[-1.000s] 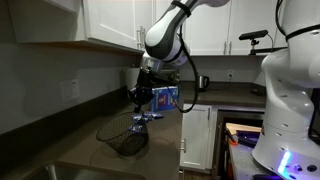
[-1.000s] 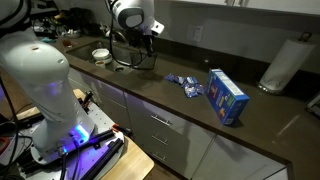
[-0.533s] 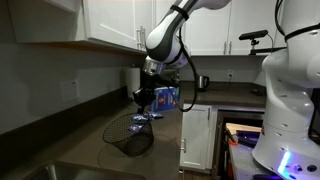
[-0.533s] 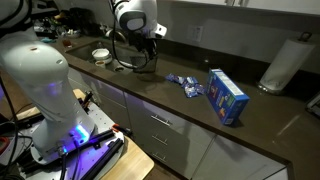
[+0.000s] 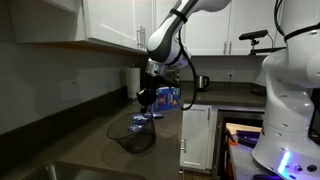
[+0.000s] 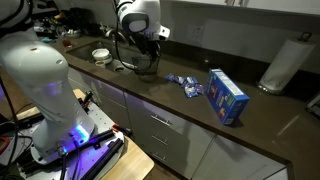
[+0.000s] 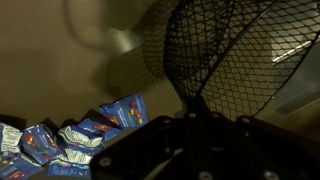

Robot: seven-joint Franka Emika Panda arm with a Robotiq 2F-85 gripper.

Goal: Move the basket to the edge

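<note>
The basket (image 5: 133, 139) hung tilted under the gripper (image 5: 146, 102), its low side on or just above the tabletop (image 5: 160, 165). It was near the edge (image 5: 179, 140) but short of it. In the wrist view its rim ran down into the dark gripper body. The jaws seemed clamped on that rim, though they were hard to make out. Blue packets (image 7: 85, 135) lay beside the basket, and a box (image 6: 227, 96) stood well apart.

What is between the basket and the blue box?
A little pile of blue packets lies between the basket and the box. It shows in an exterior view.
</note>
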